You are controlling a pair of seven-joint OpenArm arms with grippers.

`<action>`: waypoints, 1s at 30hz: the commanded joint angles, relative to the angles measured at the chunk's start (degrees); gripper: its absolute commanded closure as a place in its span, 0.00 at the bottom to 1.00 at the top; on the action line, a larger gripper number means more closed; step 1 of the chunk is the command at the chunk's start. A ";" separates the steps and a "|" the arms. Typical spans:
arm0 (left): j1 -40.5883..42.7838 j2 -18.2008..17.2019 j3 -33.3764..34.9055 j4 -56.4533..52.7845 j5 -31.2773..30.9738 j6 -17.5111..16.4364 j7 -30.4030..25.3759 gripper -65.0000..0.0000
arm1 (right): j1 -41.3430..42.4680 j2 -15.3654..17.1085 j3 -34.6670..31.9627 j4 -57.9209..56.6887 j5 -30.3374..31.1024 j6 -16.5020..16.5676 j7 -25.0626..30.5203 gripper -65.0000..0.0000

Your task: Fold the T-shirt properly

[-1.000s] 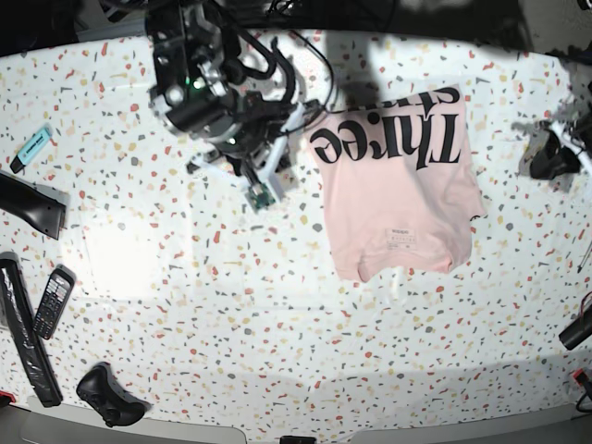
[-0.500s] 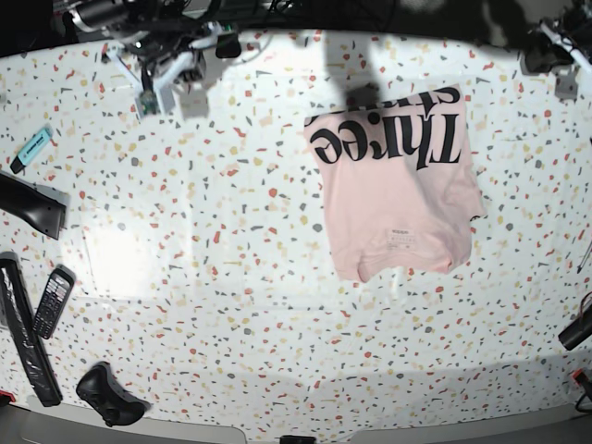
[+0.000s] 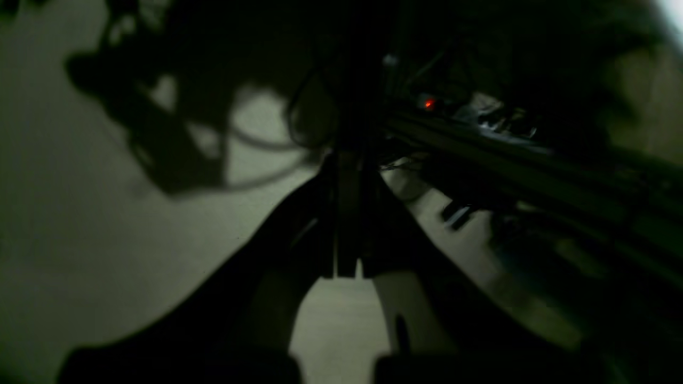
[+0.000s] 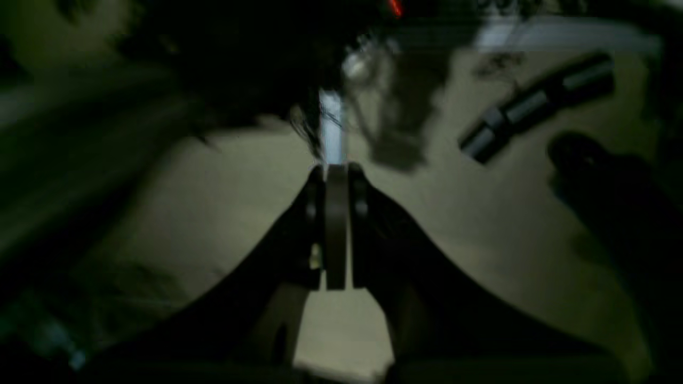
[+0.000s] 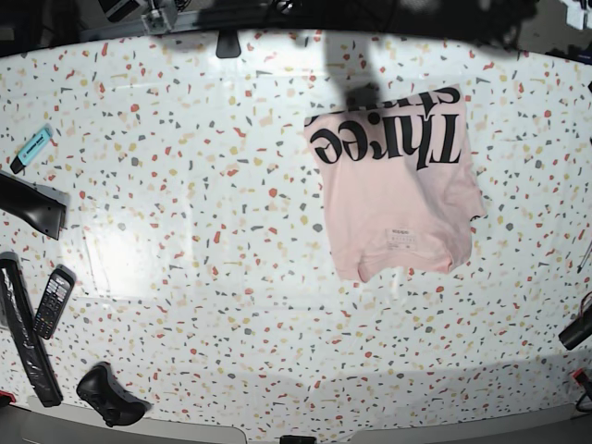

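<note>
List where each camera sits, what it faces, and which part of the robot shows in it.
Base: overhead, looking down on the speckled table with the folded T-shirt; hardly any of the arms shows.
Left wrist: on the left arm, looking along the shut left gripper into dim, blurred surroundings.
Right wrist: on the right arm, looking along the shut right gripper, equally dim.
Shared: both wrist views show closed fingers over a pale surface; neither shows the T-shirt.

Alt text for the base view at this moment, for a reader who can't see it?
A folded pale pink T-shirt with upside-down black lettering "Three" lies right of centre on a speckled terrazzo table. No arm is over the table. At the left edge sit a phone, a teal marker and dark tools.
</note>
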 commanded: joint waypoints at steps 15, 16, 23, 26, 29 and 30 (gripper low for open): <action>-13.20 -0.48 0.07 -39.85 24.24 -0.41 -28.96 1.00 | 27.89 19.30 -8.00 -67.41 -0.79 -2.10 15.78 1.00; -14.29 -0.46 0.07 -41.90 25.92 -0.41 -30.01 1.00 | 30.82 20.33 -9.99 -73.26 -0.79 -2.12 17.22 1.00; -21.35 0.55 0.07 -54.25 33.73 4.33 -34.27 1.00 | 44.41 21.59 -22.84 -95.71 -0.98 -3.45 24.04 1.00; -22.58 1.38 0.61 -56.52 35.69 5.33 -35.63 1.00 | 45.33 21.14 -25.53 -96.19 -0.92 -6.08 24.63 1.00; -22.56 1.90 3.78 -56.59 35.63 5.62 -37.42 1.00 | 45.31 20.72 -25.90 -96.19 -0.87 -6.69 25.31 1.00; -22.56 1.88 5.40 -56.57 35.63 5.84 -37.70 1.00 | 45.31 20.65 -25.90 -96.19 -0.90 -6.69 25.29 1.00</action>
